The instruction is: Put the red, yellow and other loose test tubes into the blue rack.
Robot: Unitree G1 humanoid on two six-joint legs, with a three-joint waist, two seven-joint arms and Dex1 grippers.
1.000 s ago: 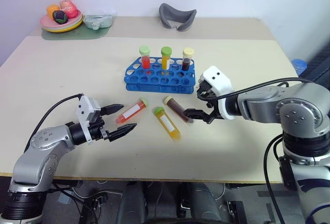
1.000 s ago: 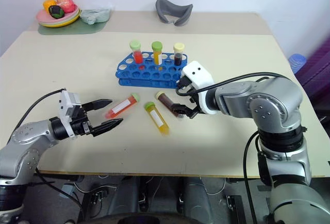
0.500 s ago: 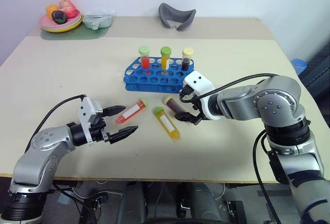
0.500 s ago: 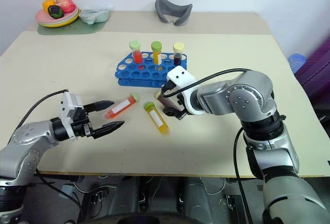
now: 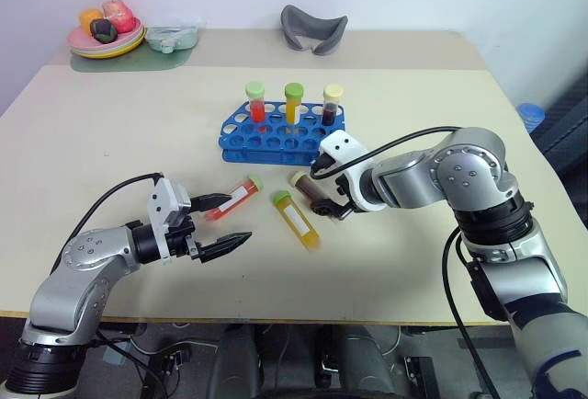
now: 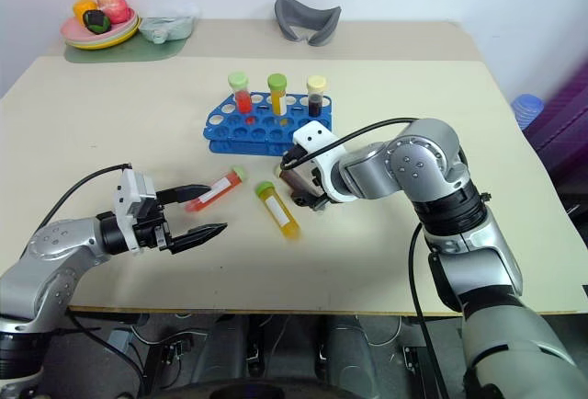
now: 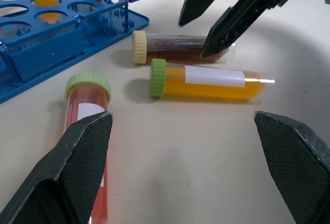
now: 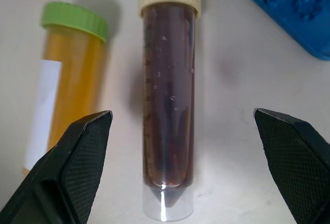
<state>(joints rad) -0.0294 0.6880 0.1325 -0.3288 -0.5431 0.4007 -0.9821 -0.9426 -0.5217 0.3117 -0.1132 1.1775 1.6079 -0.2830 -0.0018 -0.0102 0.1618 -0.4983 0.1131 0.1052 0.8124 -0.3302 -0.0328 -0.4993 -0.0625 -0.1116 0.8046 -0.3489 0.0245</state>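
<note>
The left gripper (image 5: 223, 222) hovers low over the counter (image 5: 92, 142), jaws wide open and empty, just beside the red tube (image 5: 231, 199) lying flat. To its right lie the yellow tube (image 5: 297, 220) and then the dark brown tube (image 5: 310, 193), which lies between the right gripper's (image 8: 180, 131) fully spread jaws, not clasped. Behind them stands the blue rack (image 5: 276, 146), already holding three upright capped tubes (image 5: 294, 103).
</note>
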